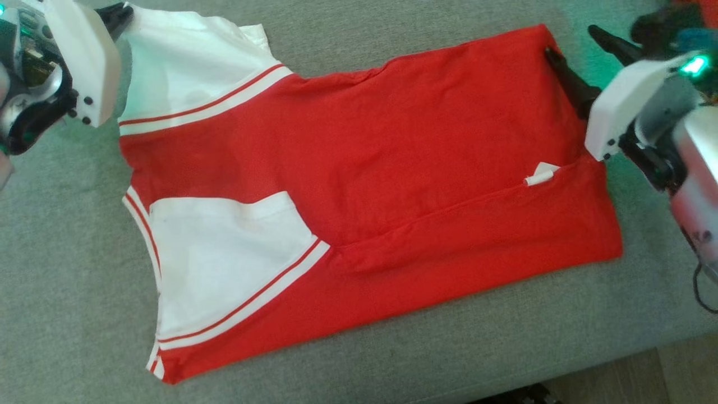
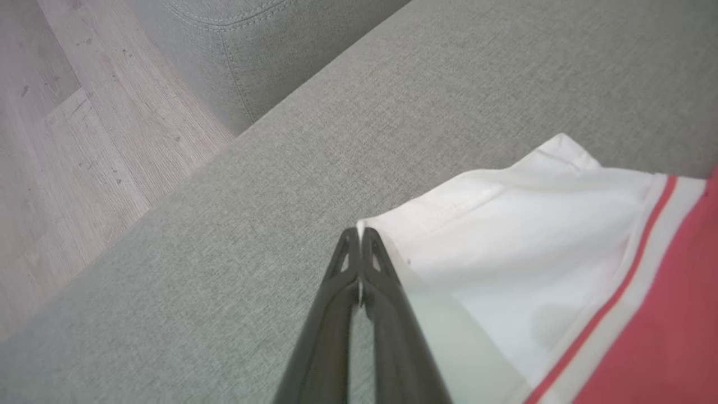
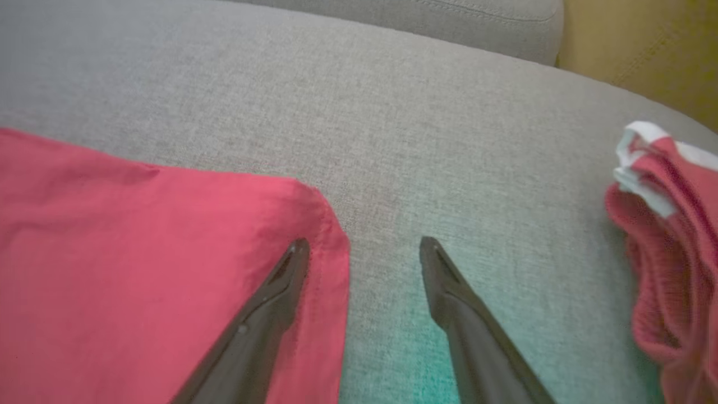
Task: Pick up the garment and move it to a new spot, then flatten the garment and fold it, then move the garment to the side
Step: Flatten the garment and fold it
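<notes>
The garment (image 1: 359,168), red with white sleeves and striped trim, lies partly folded on the grey sofa cushion (image 1: 67,252). At its far left, my left gripper (image 1: 120,14) is shut on the corner of the upper white sleeve (image 1: 185,62). In the left wrist view the fingertips (image 2: 359,233) pinch that sleeve's (image 2: 505,235) edge. My right gripper (image 1: 571,42) stands open at the garment's far right corner. One of its fingers (image 3: 297,252) rests over the red hem corner (image 3: 168,235), the other over bare cushion (image 3: 449,140). Nothing is between its jaws.
A second red and white cloth bundle (image 3: 667,252) lies on the cushion to the right of my right gripper. Wooden floor (image 2: 67,140) runs beyond the cushion's left edge and at its front right (image 1: 645,376). A small white tag (image 1: 541,174) pokes out of a fold.
</notes>
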Tool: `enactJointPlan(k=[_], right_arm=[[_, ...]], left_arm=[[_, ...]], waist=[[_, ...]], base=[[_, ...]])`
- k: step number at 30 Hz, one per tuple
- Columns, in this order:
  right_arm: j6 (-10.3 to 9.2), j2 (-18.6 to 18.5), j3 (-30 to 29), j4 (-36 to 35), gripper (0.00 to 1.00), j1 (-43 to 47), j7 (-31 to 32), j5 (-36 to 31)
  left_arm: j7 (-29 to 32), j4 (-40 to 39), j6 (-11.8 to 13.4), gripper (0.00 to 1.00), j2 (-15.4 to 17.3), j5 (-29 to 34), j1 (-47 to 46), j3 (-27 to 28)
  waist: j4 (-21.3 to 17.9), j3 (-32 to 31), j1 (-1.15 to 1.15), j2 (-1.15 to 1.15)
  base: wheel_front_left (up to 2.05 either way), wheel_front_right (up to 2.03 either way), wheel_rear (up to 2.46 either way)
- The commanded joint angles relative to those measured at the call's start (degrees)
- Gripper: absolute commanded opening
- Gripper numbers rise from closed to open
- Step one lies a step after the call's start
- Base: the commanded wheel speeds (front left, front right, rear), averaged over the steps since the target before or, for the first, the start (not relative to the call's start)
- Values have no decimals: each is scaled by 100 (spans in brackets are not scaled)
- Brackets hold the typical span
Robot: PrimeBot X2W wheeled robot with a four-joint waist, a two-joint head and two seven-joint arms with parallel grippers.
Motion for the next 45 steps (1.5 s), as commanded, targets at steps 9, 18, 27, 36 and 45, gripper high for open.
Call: enactJointPlan(k=[9,18,27,36,45], right_arm=[[-5,-137,1122,535,44,-607,134,-38],[-5,-271,1693,677,0,-856,353,559],[-5,-394,1915,648,0,-1106,-273,1065],[-5,-692,1799,708,0,-1064,-961,1555],[-5,-1223,1510,372,0,-344,-1647,2008]], left_arm=[[-239,-113,10,0,290,-225,-369,16],[-461,-63,10,0,241,-319,-439,-157],[-1217,-2,10,0,231,-144,-586,-331],[-2329,94,10,0,96,-102,-642,-428],[-3032,-470,22,0,387,-346,-194,-494]], waist=[[99,-45,0,0],[188,-33,0,0],[264,-113,0,0],[451,-433,0,0],[781,-665,0,0]], base=[[0,0,0],[0,0,0],[0,0,0],[0,0,0],[0,0,0]])
